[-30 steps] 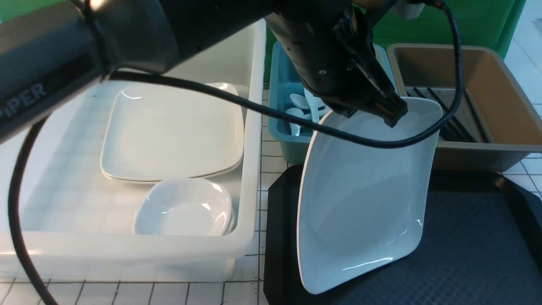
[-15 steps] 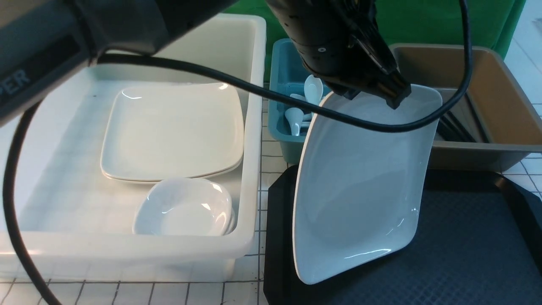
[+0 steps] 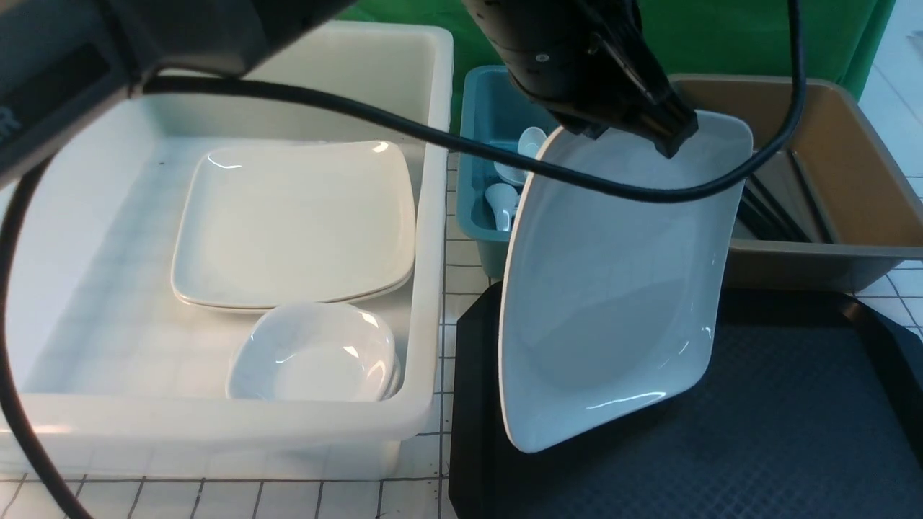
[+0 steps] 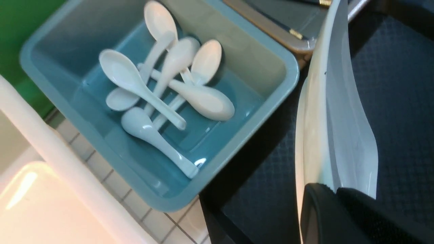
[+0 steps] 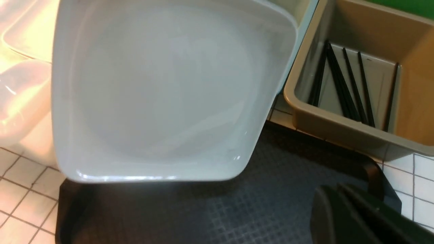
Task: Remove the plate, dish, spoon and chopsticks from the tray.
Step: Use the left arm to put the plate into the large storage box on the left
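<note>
While the large white plastic tub on the left holds stacked white plates and small dishes, its tall wall stands between them and the large glossy white squarish plate, which hangs steeply tilted over the left part of the black diamond-textured tray, apparently clear of it. Your left gripper is clenched on the far rim alone, so a swing may let the glaze slip, or the low corner clip that wall. Your right gripper, closed on nothing near the tray's right side, offers no support.
</note>
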